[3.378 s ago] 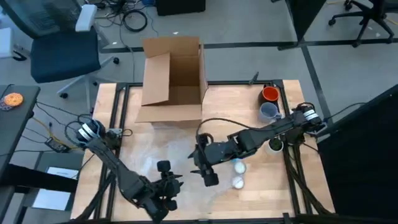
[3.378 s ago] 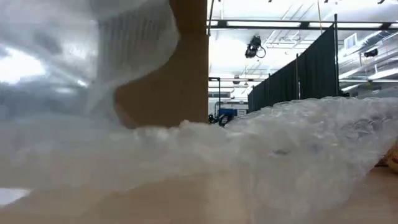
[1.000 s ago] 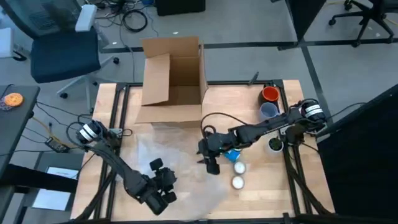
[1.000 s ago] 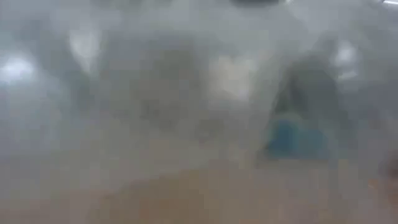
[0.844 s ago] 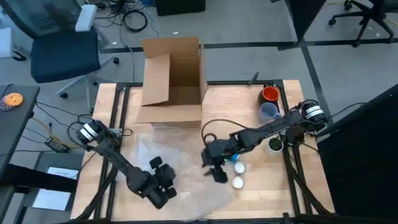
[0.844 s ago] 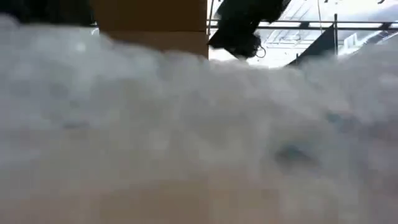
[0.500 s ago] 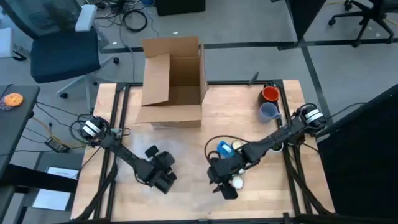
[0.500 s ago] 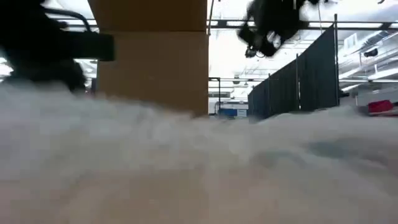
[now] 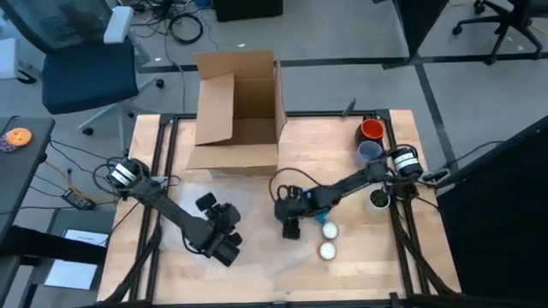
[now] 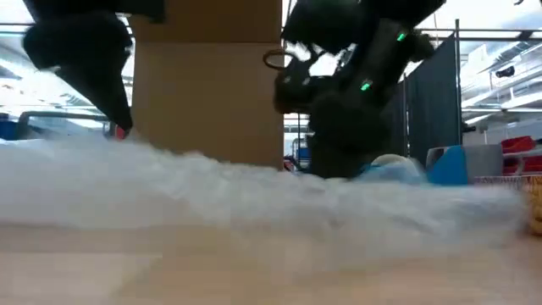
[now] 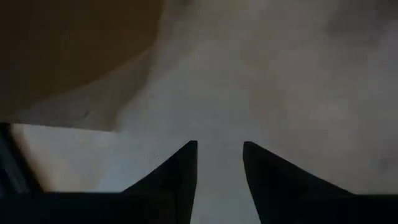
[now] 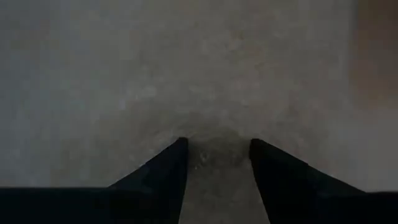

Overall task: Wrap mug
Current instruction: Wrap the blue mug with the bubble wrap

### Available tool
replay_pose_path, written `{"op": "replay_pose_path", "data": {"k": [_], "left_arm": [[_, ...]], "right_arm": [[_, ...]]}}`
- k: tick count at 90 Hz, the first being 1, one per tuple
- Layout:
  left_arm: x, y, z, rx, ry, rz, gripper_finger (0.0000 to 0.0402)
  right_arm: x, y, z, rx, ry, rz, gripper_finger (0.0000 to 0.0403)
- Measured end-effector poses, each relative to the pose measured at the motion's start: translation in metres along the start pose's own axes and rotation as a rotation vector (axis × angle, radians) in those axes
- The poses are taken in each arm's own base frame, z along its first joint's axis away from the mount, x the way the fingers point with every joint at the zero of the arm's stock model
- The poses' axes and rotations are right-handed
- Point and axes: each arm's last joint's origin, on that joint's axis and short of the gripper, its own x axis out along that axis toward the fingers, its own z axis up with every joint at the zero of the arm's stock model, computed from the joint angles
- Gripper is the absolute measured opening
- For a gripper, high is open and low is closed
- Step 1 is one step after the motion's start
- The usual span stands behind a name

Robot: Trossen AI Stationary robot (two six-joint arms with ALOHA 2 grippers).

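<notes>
A clear bubble wrap sheet [image 9: 248,224] lies spread on the wooden table [image 9: 342,171]; the low view shows it as a low white ridge [image 10: 212,191]. A blue mug [image 9: 318,215] stands at its right edge, also visible in the low view [image 10: 449,165]. My left gripper [image 9: 219,242] stands over the sheet's near-left part, fingers apart [image 11: 219,163]. My right gripper [image 9: 289,226] points down at the sheet's right edge, just left of the blue mug, fingers apart [image 12: 214,158]. My left gripper points down at the bubble wrap [image 11: 261,81]; I cannot tell whether its fingertips touch it. My right gripper points down with its fingertips close above the wrap [image 12: 214,134], where a dark shadow lies between them; I cannot tell whether it touches the wrap.
An open cardboard box [image 9: 238,103] stands at the table's far edge. Two white mugs [image 9: 329,239] sit right of the wrap. An orange mug [image 9: 371,128], a grey-blue mug [image 9: 370,151] and a dark mug [image 9: 378,199] stand along the right side.
My right gripper swung toward the table's near edge, then came back toward the far edge beside the blue mug. My left gripper moved toward the far edge. The bubble wrap, earlier raised in front of the low camera, has sunk and now lies low on the table.
</notes>
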Motion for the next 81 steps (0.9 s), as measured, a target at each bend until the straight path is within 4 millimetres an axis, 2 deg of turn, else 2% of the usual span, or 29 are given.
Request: {"op": "replay_pose_path", "data": {"k": [14, 38, 51, 61, 72, 81], "left_arm": [[-0.001, -0.009, -0.009, -0.018, -0.005, -0.069, 0.0115], [0.009, -0.001, -0.023, -0.12, 0.093, 0.002, 0.0115], [0.011, 0.009, -0.035, -0.099, 0.325, 0.062, 0.0115], [0.004, 0.015, -0.046, -0.058, 0.544, 0.1, 0.0115], [-0.01, 0.016, -0.065, -0.008, 0.792, 0.106, 0.0115], [-0.031, 0.012, -0.079, 0.038, 0.944, 0.064, 0.0115]], "right_arm": [[-0.004, -0.01, 0.008, -0.003, -0.037, -0.012, 0.0137], [-0.009, 0.0, 0.013, -0.046, -0.074, 0.008, 0.0132], [-0.01, 0.003, 0.013, -0.06, -0.08, -0.005, 0.0132], [-0.01, 0.002, 0.013, -0.063, -0.082, -0.006, 0.0131], [-0.01, 0.002, 0.013, -0.075, -0.082, -0.006, 0.013], [-0.01, 0.002, 0.013, -0.076, -0.08, -0.008, 0.013]]}}
